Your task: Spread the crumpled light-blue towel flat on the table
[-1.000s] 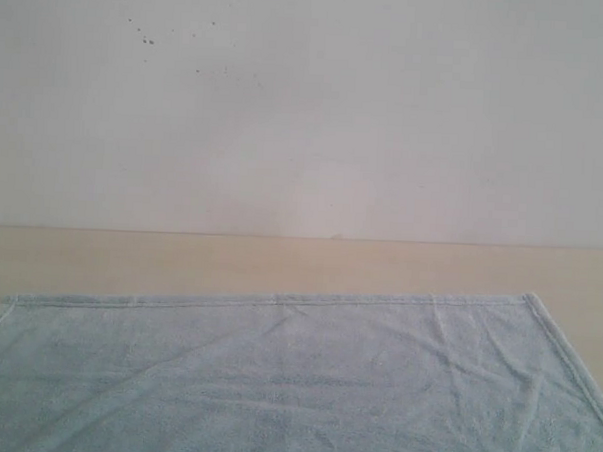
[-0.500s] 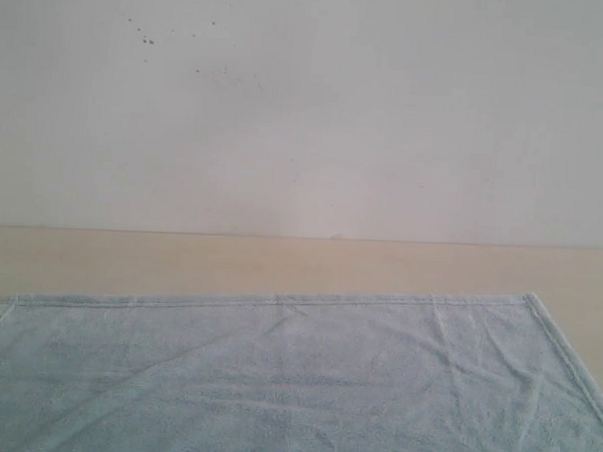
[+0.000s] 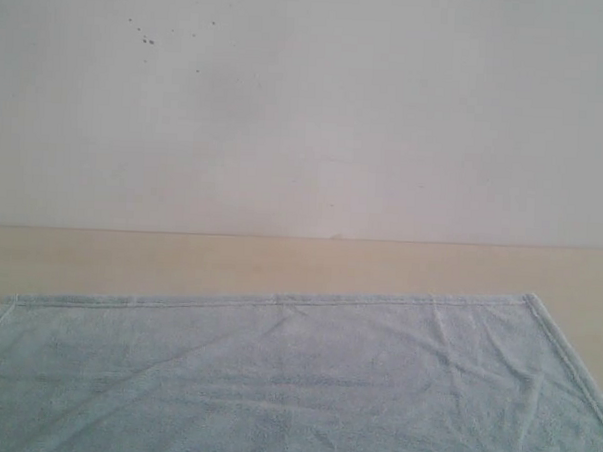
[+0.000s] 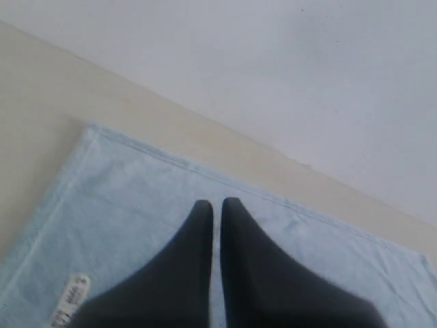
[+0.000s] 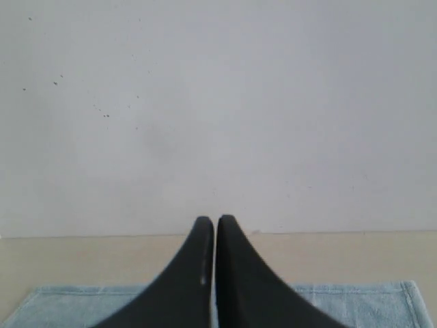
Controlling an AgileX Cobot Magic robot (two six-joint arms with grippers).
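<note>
The light-blue towel (image 3: 295, 376) lies spread flat on the beige table (image 3: 280, 260), its far hem straight and both far corners showing. Neither gripper appears in the exterior view. In the left wrist view my left gripper (image 4: 216, 203) hangs above the towel (image 4: 130, 205), its black fingers nearly touching and nothing between them; the white label (image 4: 70, 299) shows near one corner. In the right wrist view my right gripper (image 5: 215, 220) is shut and empty, raised above the towel (image 5: 355, 304), pointing toward the wall.
An off-white wall (image 3: 307, 106) with a few dark specks (image 3: 146, 39) rises behind the table. A strip of bare tabletop (image 3: 100, 257) runs between the towel's far hem and the wall.
</note>
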